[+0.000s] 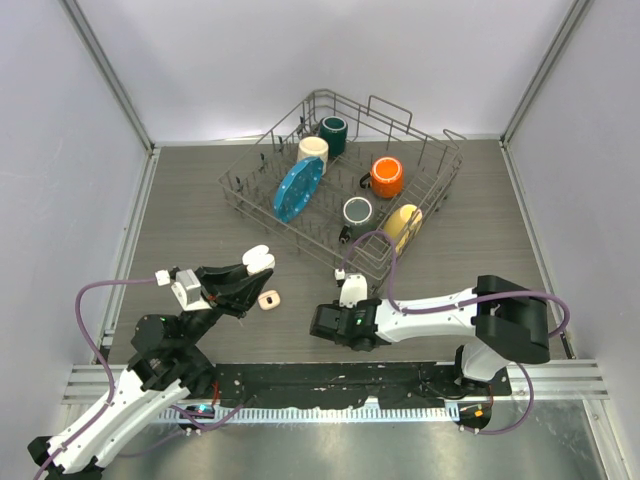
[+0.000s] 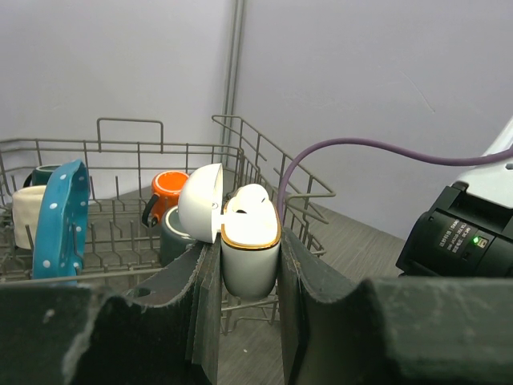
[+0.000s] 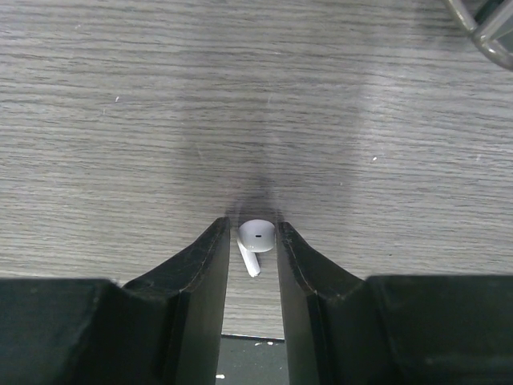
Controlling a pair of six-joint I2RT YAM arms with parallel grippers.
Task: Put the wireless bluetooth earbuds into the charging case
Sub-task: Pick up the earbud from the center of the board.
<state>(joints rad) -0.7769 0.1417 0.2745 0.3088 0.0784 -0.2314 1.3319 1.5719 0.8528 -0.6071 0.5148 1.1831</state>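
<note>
Right gripper [image 3: 256, 241]: jaws closing on a white earbud [image 3: 256, 235] at the table [image 3: 256, 96], table centre. Left gripper [image 2: 244, 273]: jaws clamped on the open case [image 2: 250, 249], aloft at 9 o'clock of the right; one bud seated. Step in hand: pickup; next, judged: lift and carry to the case's free socket.

We see a glossy white plastic charging case [image 2: 250, 261] with a shiny gold rim, a smooth white plastic earbud [image 3: 256, 239] on the matt grey wood-grain table [image 3: 120, 120], rough-edged matt black gripper fingers [image 3: 204, 277], and at twelve o'clock a bare metal wire rack [image 1: 440, 165] holding glazed mugs [image 1: 387, 177].
</note>
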